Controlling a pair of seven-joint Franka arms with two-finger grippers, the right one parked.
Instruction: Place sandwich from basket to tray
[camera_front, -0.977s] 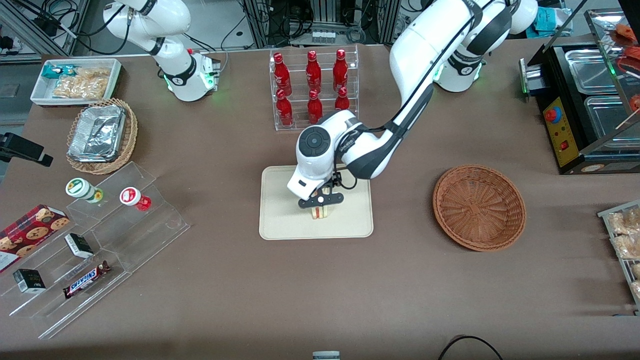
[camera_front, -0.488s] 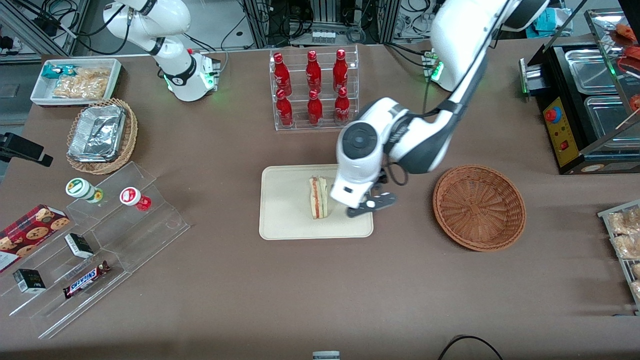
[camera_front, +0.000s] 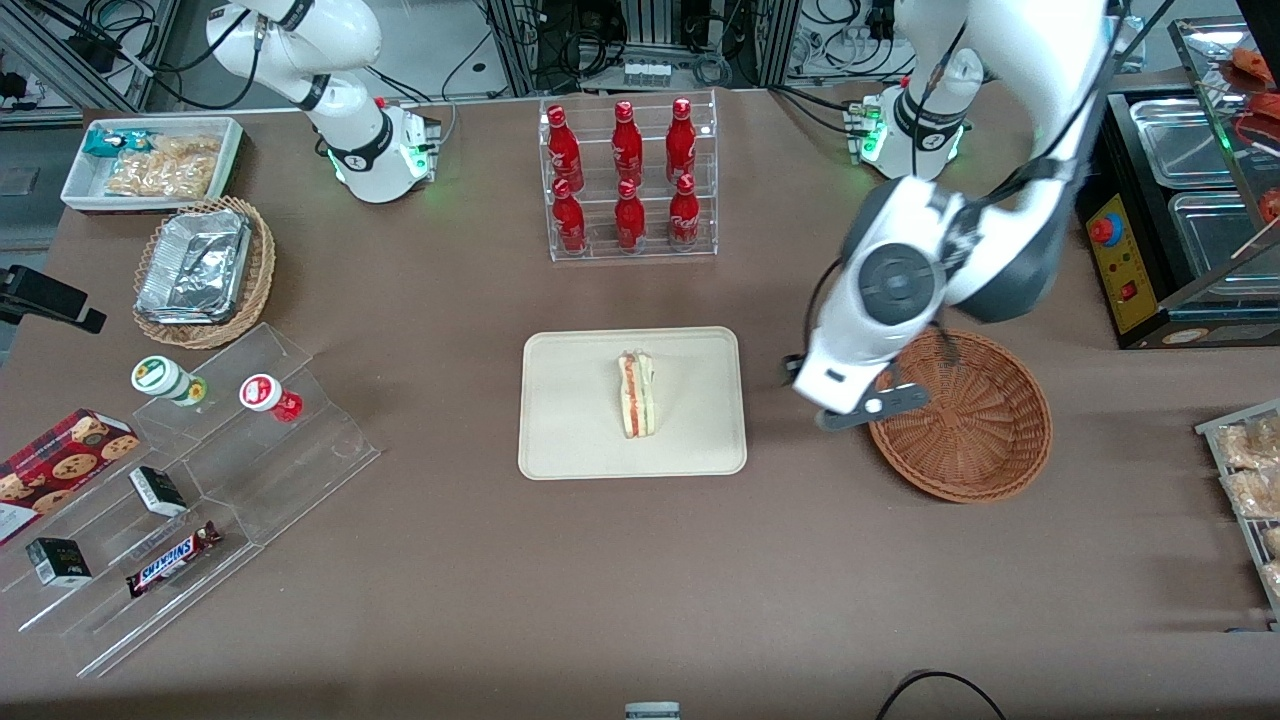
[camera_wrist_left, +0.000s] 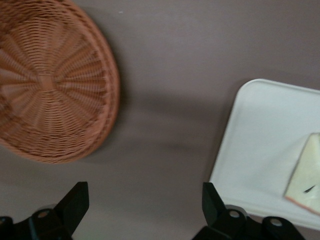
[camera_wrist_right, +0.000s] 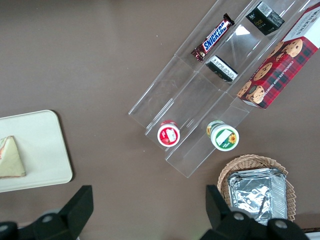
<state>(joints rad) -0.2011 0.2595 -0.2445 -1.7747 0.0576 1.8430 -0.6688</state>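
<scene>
The sandwich (camera_front: 636, 394), a pale wedge with a red and yellowish stripe, stands on the cream tray (camera_front: 570, 440) near its middle. It also shows in the left wrist view (camera_wrist_left: 306, 176) on the tray (camera_wrist_left: 260, 135). The reddish-brown wicker basket (camera_front: 975, 440) is empty and also shows in the left wrist view (camera_wrist_left: 50, 85). My left gripper (camera_front: 872, 408) is open and empty, raised above the table between the tray and the basket, at the basket's rim. Its black fingers (camera_wrist_left: 74, 202) stand wide apart over bare table.
A clear rack of red bottles (camera_front: 626, 180) stands farther from the camera than the tray. A tan basket with foil containers (camera_front: 200, 270), a white snack bin (camera_front: 150, 160) and an acrylic step stand with snacks (camera_front: 190, 480) lie toward the parked arm's end. A black appliance (camera_front: 1170, 200) stands beside the basket.
My left gripper let go of the sandwich on the tray, rose and swung sideways toward the basket. The sandwich stays on the tray.
</scene>
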